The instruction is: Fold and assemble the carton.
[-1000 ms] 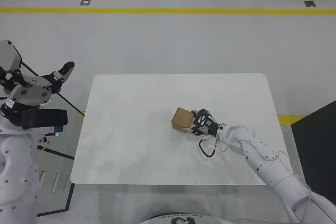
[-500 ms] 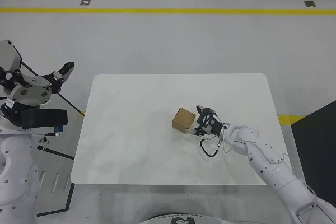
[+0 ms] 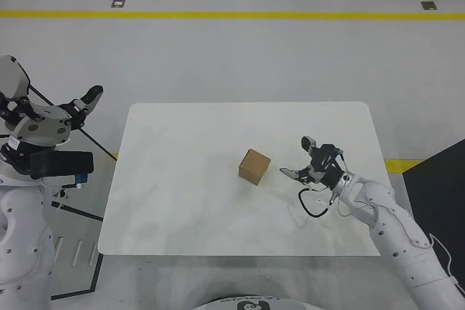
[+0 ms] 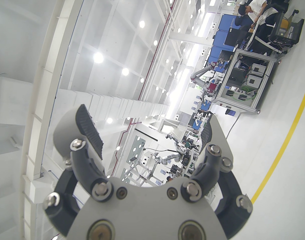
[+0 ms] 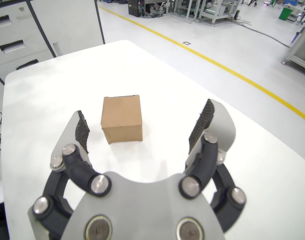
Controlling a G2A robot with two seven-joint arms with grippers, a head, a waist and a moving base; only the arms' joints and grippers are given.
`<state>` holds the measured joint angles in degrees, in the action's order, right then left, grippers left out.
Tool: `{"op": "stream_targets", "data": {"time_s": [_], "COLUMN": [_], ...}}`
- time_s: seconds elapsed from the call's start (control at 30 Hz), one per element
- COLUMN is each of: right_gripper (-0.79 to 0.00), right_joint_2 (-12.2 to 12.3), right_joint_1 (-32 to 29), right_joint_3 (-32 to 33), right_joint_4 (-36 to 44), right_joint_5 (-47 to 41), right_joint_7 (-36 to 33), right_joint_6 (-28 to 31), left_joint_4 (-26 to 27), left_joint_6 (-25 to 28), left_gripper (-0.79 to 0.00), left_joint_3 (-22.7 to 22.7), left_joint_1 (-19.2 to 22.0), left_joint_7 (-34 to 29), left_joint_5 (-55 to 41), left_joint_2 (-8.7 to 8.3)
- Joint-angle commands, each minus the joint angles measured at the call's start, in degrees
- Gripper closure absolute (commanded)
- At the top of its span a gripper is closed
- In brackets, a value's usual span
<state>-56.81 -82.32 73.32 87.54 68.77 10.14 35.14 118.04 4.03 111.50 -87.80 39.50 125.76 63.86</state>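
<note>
Jaws of the right gripper [image 5: 144,116] stood wide apart and held nothing; the ribbed fingers [image 5: 80,128] faced each other with the carton [image 5: 122,121] framed between them but well ahead, not touching. Jaws of the left gripper [image 4: 147,126] were likewise wide and empty.

Seen from above, the right gripper [image 3: 296,159] hung near the carton [image 3: 254,166], at its 3 o'clock side. The carton sat upright as a closed brown cube a little toward 3 o'clock of the centre of the white table [image 3: 186,155]. A thin dark seam showed along the far top edge; whether that flap was fully tucked could not be told.

The left gripper [image 3: 89,97] was raised off the table, beyond its 10 o'clock corner.

Recommended procedure, as a judgement:
1. Keep the jaws wide so neither finger snags a carton corner.
2. If the seam needs seating, approach square to the top face and press straight down; a light, empty carton would likely slide on the smooth table under any sideways push.
3. Brace the 9 o'clock face if sliding occurs.
</note>
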Motion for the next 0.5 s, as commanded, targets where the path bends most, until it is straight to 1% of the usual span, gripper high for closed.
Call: {"op": "stream_targets", "data": {"time_s": [0.0, 0.27, 0.47], "right_gripper": [-0.785, -0.785, -0.784], "right_joint_2": [0.4, 1.6, 1.6], "right_joint_1": [-2.0, -10.7, -10.7], "right_joint_3": [2.7, 11.6, 11.6], "right_joint_4": [1.5, 7.5, 7.5], "right_joint_5": [-0.5, -2.6, -2.6], "right_joint_7": [0.5, 2.3, 2.3], "right_joint_6": [-0.3, 0.0, 0.0], "left_joint_4": [0.0, 0.0, 0.0], "left_joint_6": [0.0, 0.0, 0.0], "left_gripper": [-0.785, -0.785, -0.785], "left_joint_3": [0.0, 0.0, 0.0], "left_joint_1": [0.0, 0.0, 0.0], "left_joint_7": [0.0, 0.0, 0.0], "left_joint_5": [0.0, 0.0, 0.0], "left_joint_2": [0.0, 0.0, 0.0]}}
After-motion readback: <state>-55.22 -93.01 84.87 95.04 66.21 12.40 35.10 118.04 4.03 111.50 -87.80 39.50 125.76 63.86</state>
